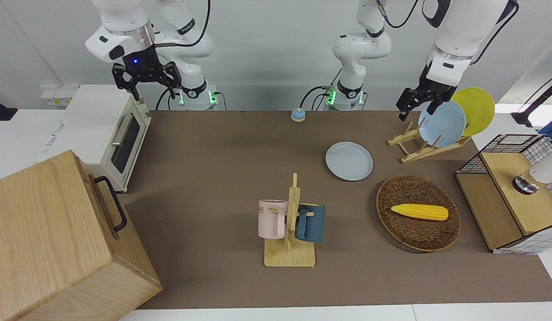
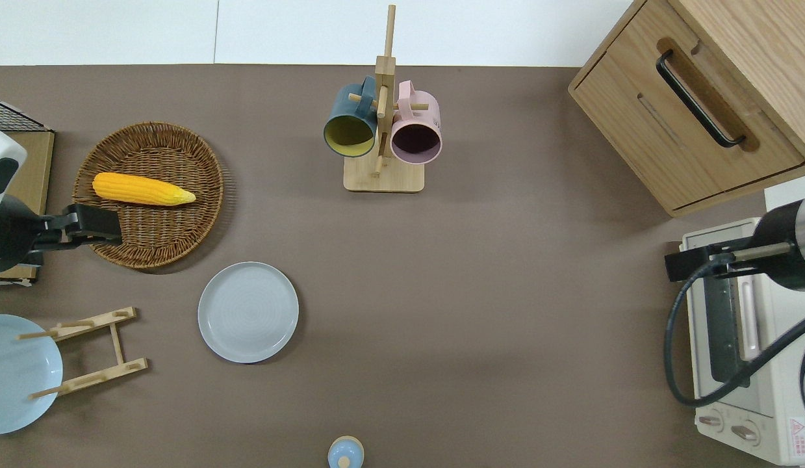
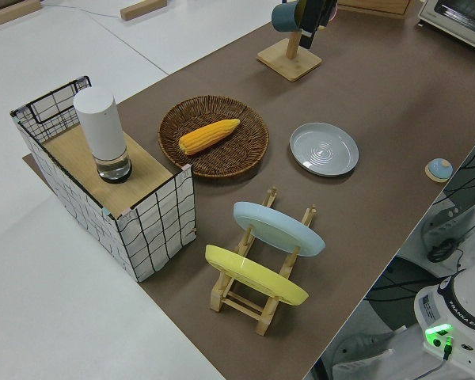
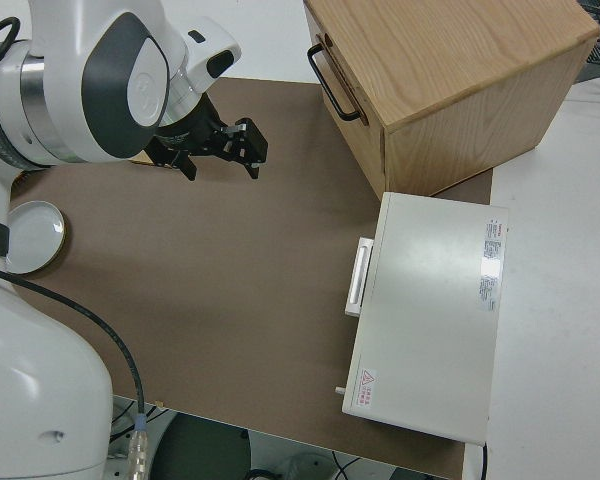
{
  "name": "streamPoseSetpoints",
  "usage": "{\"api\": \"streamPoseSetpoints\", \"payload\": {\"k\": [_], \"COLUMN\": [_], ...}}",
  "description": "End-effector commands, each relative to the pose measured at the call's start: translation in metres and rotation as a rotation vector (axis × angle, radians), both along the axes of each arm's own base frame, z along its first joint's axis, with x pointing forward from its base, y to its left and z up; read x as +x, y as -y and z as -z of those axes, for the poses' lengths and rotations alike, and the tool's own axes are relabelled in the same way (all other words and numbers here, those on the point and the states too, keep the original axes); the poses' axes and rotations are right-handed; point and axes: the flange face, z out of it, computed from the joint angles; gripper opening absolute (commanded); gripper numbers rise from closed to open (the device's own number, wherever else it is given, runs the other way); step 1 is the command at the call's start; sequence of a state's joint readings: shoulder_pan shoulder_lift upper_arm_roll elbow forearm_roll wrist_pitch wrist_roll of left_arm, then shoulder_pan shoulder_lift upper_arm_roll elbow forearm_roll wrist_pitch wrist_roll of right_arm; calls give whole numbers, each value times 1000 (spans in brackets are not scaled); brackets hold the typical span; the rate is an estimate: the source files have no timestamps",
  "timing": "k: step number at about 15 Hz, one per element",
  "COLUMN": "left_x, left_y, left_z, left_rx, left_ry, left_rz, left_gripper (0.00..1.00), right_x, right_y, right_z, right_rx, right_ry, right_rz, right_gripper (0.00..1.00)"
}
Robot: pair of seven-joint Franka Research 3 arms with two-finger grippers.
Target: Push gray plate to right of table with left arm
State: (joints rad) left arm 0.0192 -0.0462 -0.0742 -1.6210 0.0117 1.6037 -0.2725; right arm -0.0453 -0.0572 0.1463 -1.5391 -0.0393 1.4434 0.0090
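Note:
The gray plate (image 1: pixel 349 161) lies flat on the brown table (image 2: pixel 480 292), nearer to the robots than the wicker basket and beside the dish rack. It also shows in the overhead view (image 2: pixel 248 312) and the left side view (image 3: pixel 324 149). My left gripper (image 1: pixel 416 107) is up in the air, open and empty. In the overhead view, the left gripper (image 2: pixel 93 224) is over the basket's edge at the left arm's end, apart from the plate. My right gripper (image 1: pixel 145 84) is open and parked.
A wicker basket (image 2: pixel 214 175) holds a corn cob (image 2: pixel 142 188). A wooden dish rack (image 2: pixel 113 344) carries a light-blue plate (image 1: pixel 441 124) and a yellow plate (image 1: pixel 478 107). A mug rack (image 2: pixel 383 175), wooden cabinet (image 2: pixel 701 97), toaster oven (image 1: pixel 102 125) and wire box (image 3: pixel 154 229) stand around.

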Motion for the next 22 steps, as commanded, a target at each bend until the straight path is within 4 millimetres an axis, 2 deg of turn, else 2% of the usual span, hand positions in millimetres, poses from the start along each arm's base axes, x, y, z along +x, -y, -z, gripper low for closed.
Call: {"api": "streamPoseSetpoints", "payload": {"k": [1, 6, 10, 13, 16, 19, 22], "left_x": [0, -3, -5, -4, -7, -12, -22], "left_y": [-3, -3, -13, -16, -22, -21, -23], "left_z": [1, 31, 83, 102, 134, 165, 205], "left_rx": [9, -20, -29, -29, -30, -34, -39], "left_ry": [-15, -76, -153, -144, -157, -171, -175], "left_rz": [10, 3, -18, -22, -34, 23, 118], "left_gripper": [993, 993, 993, 993, 993, 993, 993], "right_x": [-2, -2, -2, -2, -2, -2, -2], "right_y": [2, 2, 2, 3, 3, 3, 2], "right_z": [-2, -2, -2, -2, -2, -2, -2], "right_rx": [2, 2, 2, 2, 2, 2, 2], "right_ry": [0, 0, 0, 0, 0, 0, 0], "right_rz": [-16, -16, -16, -14, -14, -14, -16], "right_gripper": [996, 996, 996, 996, 996, 996, 996]}}
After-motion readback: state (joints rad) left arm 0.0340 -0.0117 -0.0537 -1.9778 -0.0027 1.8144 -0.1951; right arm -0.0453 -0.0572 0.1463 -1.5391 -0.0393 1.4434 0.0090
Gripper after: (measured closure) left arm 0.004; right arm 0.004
